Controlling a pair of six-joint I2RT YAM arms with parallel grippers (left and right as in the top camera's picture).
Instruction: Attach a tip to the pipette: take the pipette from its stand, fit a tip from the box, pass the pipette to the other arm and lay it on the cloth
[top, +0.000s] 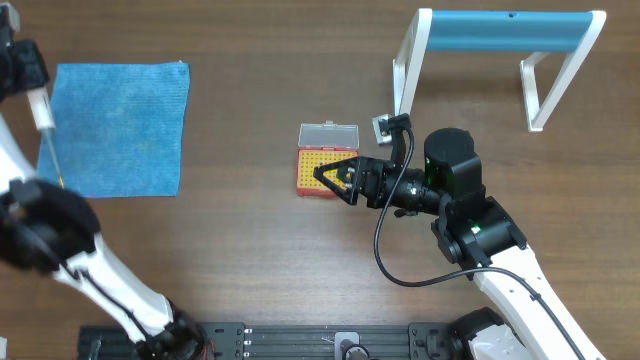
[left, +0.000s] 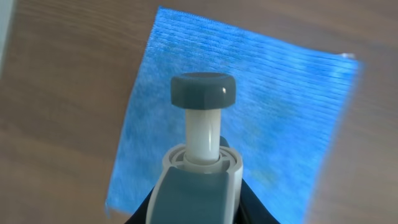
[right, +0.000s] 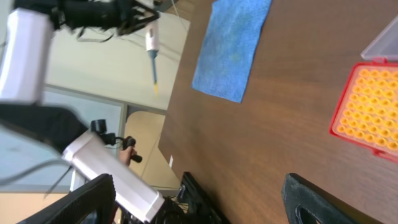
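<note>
We judge this the last step: our left gripper (top: 28, 85) pinches the pipette (top: 44, 120), yellow tip fitted, lifted at the 9 o'clock edge of the cloth (top: 120, 128). Our right gripper (top: 335, 178) hangs spread and empty at 3 o'clock of the tip box (top: 308, 165). Next we should lower the pipette, tilt it flat onto the cloth, then release.

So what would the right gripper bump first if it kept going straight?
Probably the bare brown wooden table; the red box of yellow tips sits just outside the right gripper's open fingers, though depth is unclear.
</note>
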